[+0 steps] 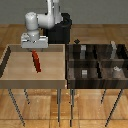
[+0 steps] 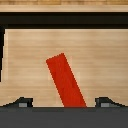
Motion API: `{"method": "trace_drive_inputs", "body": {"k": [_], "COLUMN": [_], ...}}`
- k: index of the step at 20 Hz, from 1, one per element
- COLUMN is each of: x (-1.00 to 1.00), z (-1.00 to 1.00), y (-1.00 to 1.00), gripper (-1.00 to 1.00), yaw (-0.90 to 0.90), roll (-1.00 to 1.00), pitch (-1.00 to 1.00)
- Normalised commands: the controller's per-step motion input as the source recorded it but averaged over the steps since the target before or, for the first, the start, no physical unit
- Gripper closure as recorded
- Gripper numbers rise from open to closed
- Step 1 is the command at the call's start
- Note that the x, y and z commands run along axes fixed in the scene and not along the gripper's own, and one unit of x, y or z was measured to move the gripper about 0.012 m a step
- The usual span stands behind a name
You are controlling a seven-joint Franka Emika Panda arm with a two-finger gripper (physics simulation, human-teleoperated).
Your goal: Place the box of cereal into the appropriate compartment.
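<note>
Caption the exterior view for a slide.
Gripper hovers over the red cereal box in the light-wood tray, four-cell bin alongside.

Exterior view looks down from high front over both tables. My wrist view looks steeply down, close. Both share the tray (image 1: 10, 64) floor and box (image 1: 36, 61).
</note>
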Motion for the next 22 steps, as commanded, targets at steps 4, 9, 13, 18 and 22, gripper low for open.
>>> {"method": "trace_drive_inputs", "body": {"k": [4,9,13,18,22], "x": [0.25,0.0,0.0,0.0,0.0], "z": [0.0,-0.4,-0.5,0.0,1.0], "y": [-0.25,0.0,0.0,0.0,0.0], "gripper": [-1.0,-1.0,1.0,1.0,1.0], "yaw": [0.0,0.0,0.0,0.0,0.0], "roll": [0.0,0.0,0.0,0.0,0.0], "pitch": [0.0,0.0,0.0,0.0,0.0]}}
